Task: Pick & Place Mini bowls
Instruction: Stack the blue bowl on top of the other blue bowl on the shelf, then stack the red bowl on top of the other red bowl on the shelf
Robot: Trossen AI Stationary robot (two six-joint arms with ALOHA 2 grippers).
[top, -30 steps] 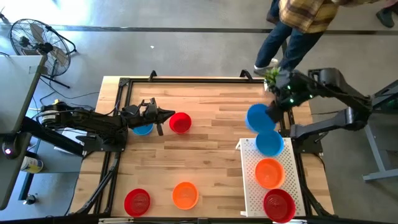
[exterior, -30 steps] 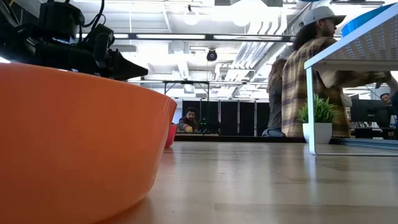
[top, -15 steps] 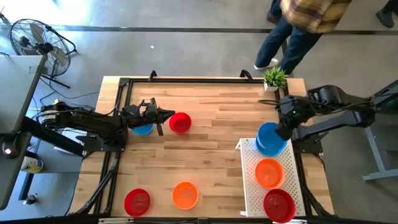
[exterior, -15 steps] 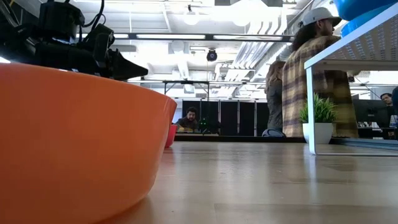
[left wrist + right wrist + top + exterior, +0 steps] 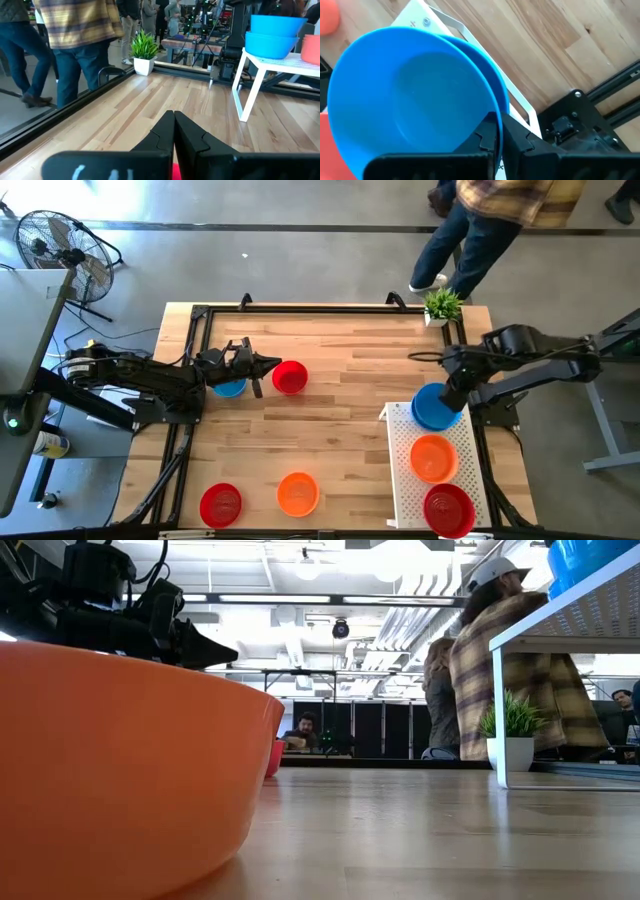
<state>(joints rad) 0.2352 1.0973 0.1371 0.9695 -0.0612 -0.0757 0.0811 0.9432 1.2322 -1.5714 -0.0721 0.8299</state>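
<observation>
At right centre of the high view you see two blue bowls (image 5: 432, 408) stacked on the white perforated tray (image 5: 402, 480), with an orange bowl (image 5: 433, 457) and a red bowl (image 5: 449, 509) below them on the same tray. On the pale wood-grain table (image 5: 340, 410), a red bowl (image 5: 290, 377) sits at upper left beside a blue bowl (image 5: 229, 388), and along the bottom edge you have another red bowl (image 5: 220, 504) and an orange bowl (image 5: 297, 493). Both arms are black. At the top right, a green plant (image 5: 442, 304) stands in a white pot, and a person (image 5: 490, 215) wears a yellow-brown plaid shirt with blue jeans.
</observation>
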